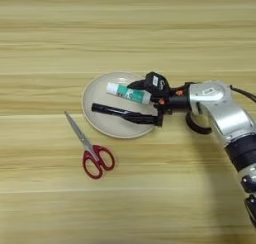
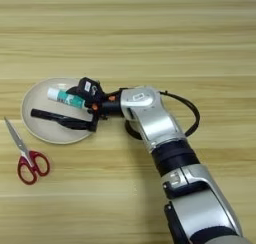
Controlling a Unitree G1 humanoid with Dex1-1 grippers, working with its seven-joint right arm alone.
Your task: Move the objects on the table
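On the wide tan wooden surface [image 1: 125,28], a robot arm is busy at a plate.

The round cream plate [image 1: 95,95] holds two things: a slim black marker pen [image 1: 122,114] and a white tube with a green label [image 1: 128,93]. The black two-fingered claw [image 1: 152,100] sits at the plate's right edge with its fingers spread, one above the tube and one by the pen's right end. I cannot tell if it is touching either. The red-handled scissors with metal blades [image 1: 90,148] lie just beside the plate, down to the left, closed and untouched. So I think they are left to move. A black ring [image 1: 197,127] peeks out under the silver arm.
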